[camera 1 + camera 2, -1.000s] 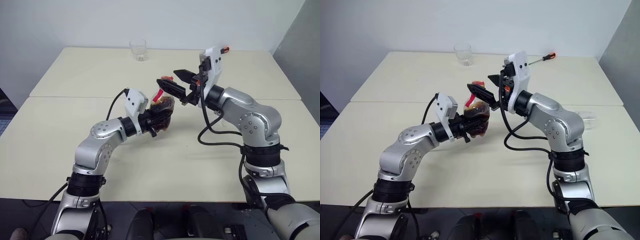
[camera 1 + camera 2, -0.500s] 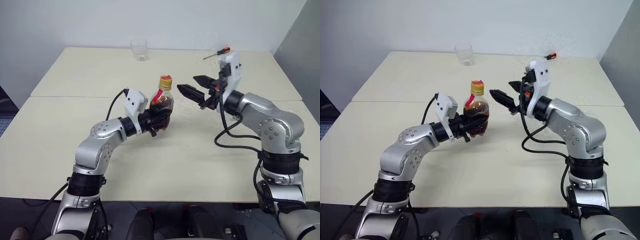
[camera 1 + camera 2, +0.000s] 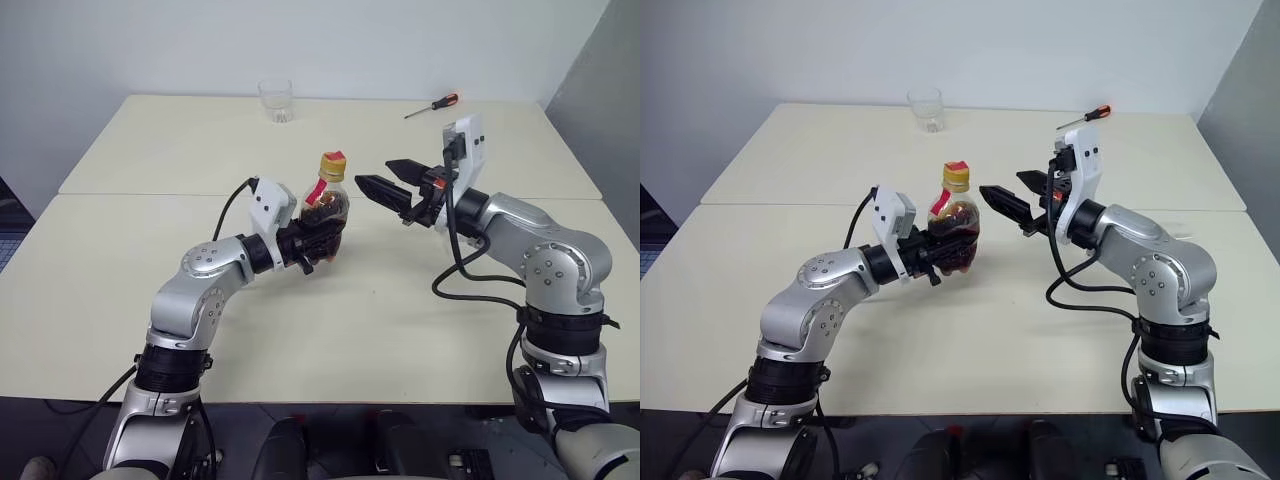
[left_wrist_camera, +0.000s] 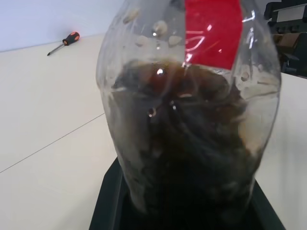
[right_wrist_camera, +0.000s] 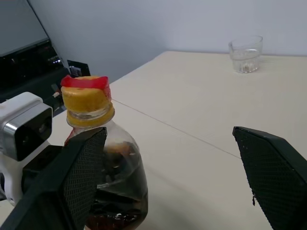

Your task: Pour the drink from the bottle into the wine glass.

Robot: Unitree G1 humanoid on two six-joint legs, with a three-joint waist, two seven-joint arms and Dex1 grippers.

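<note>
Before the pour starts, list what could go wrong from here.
1. The yellow cap is on the bottle, so nothing can pour yet.
2. The open right pincer sits beside the neck; a misjudged closing could knock the bottle in the shut left pincer.
3. The far vessel is a stemless tumbler, a possible wrong target.
</note>
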